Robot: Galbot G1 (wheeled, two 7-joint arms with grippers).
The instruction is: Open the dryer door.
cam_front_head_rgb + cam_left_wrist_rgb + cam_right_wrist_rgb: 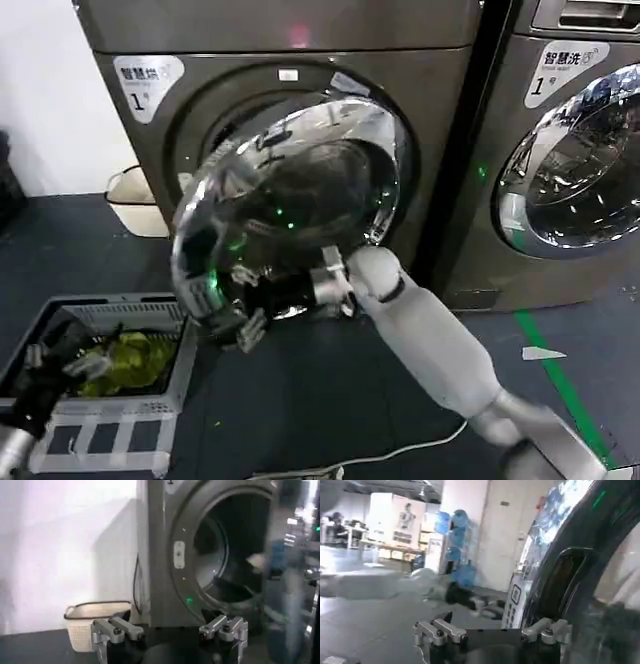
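The dryer door [290,190], round with a wide chrome rim and dark glass, stands swung partly out from its bronze-grey machine [300,60]. My right gripper [238,325] is at the door's lower outer edge. In the right wrist view that gripper [492,632] is open, and the door rim [580,555] runs close beside one finger [547,629]. My left gripper [45,365] hangs low at the left above a basket. Seen from the left wrist, it [170,630] is open and empty, facing the bared drum opening [230,555].
A grey crate [150,405] holding yellow-green cloth sits on the floor at the left. A white basket [135,200] stands by the wall beside the dryer. A second machine [580,150] with a shut round door is on the right. A white cable [400,455] crosses the floor.
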